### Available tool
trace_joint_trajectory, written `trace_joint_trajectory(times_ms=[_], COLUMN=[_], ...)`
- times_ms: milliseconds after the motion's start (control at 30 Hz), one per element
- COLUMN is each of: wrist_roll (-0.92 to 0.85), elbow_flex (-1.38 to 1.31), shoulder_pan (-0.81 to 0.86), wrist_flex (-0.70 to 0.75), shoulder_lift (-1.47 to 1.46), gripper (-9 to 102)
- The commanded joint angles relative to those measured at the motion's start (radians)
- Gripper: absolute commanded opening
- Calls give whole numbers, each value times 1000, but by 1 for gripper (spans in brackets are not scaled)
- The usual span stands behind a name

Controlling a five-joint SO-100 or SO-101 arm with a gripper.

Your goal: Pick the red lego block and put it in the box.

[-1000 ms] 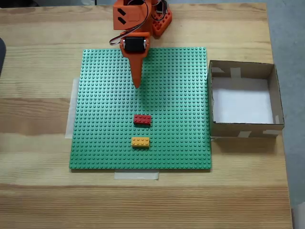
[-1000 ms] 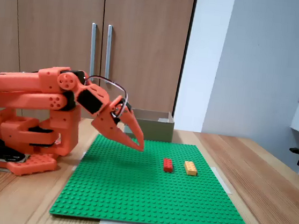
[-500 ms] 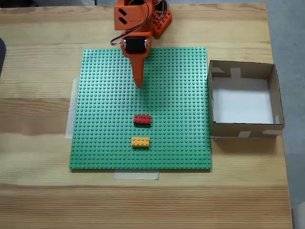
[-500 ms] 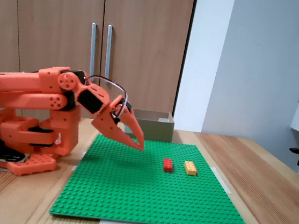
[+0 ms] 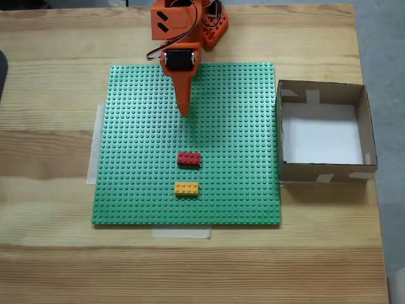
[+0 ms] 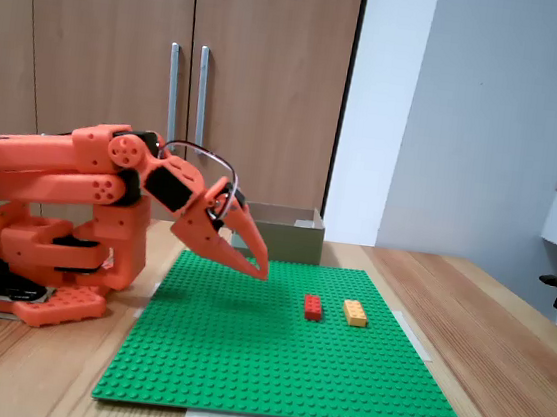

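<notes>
The red block [image 5: 189, 158] is lying flat near the centre of the top-down fixed view, on the green baseplate [image 5: 139, 164], its long axis running left to right across the frame. The yellow block [image 5: 186, 188] is sitting just below it, parallel and apart. I am holding my claw [image 5: 184, 113] above the plate in the upper middle, tips together, gripping nothing, well apart from the red block. The box [image 5: 323, 172] is resting on the tabletop [image 5: 50, 76] at the right, touching the plate's edge. The side fixed view is showing my claw [image 6: 259, 271] tilted downward, tip just above the studs.
</notes>
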Motion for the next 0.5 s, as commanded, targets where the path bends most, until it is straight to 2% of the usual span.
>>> trace_joint_trajectory(times_ms=[0,167,467], wrist_roll=[-11,-26,12], elbow_flex=[3,-51,-264], shoulder_pan=[0,6,-5], wrist_flex=[-15,-78,-58], shoulder_lift=[-9,-109,-328], gripper=[-1,-1,-1])
